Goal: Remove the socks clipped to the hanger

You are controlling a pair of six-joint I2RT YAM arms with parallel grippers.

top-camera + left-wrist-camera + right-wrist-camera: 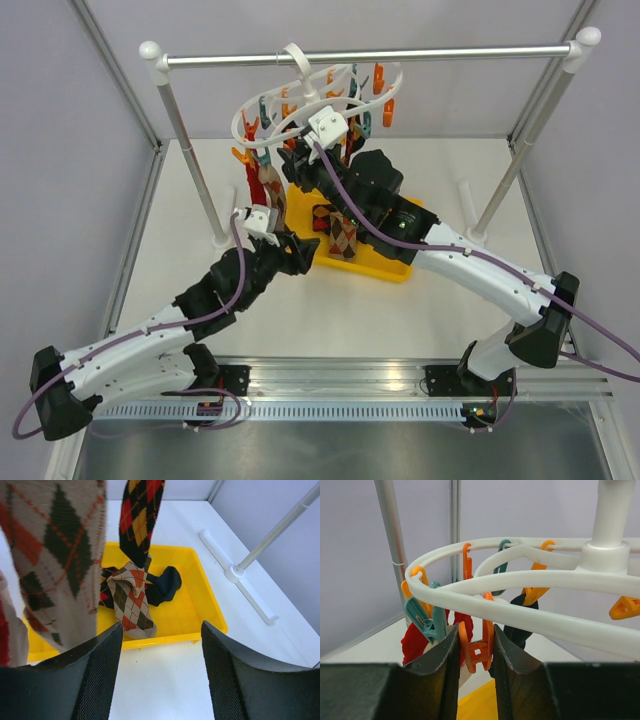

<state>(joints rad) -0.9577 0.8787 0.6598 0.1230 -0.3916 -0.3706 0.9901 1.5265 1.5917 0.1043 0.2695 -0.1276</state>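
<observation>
Right gripper (pixel 475 630) — on orange peg (pixel 479 656) (wrist-only)

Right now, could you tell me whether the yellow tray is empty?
Not empty: the yellow tray holds a beige argyle sock and a dark sock.

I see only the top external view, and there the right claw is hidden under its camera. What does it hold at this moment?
Observer: The right claw is shut on an orange peg of the hanger.
Operator: Does the left claw hold a sock?
Observer: No, the left claw is open and empty; a hanging beige sock is close beside one finger.
Operator: What lies in the yellow tray?
Observer: In the tray, a folded argyle sock and a dark sock.
</observation>
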